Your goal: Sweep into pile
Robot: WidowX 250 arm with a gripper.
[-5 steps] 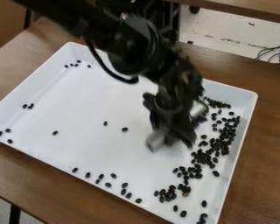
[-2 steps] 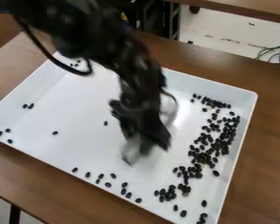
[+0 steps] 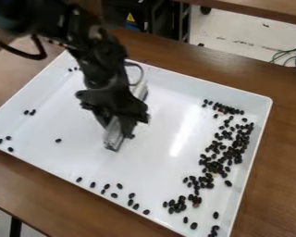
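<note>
The arm (image 3: 83,32) slants down from the view's upper left, its gripper (image 3: 116,113) low over the white tray (image 3: 175,102) and closed around a pale bar (image 3: 113,138), tilted. Dark beans (image 3: 237,147) cluster well to its right in view; others lie scattered left and below.

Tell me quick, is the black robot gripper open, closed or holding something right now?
Black two-finger gripper: closed on a long, pale grey bar, over the white rectangular tray.
</note>
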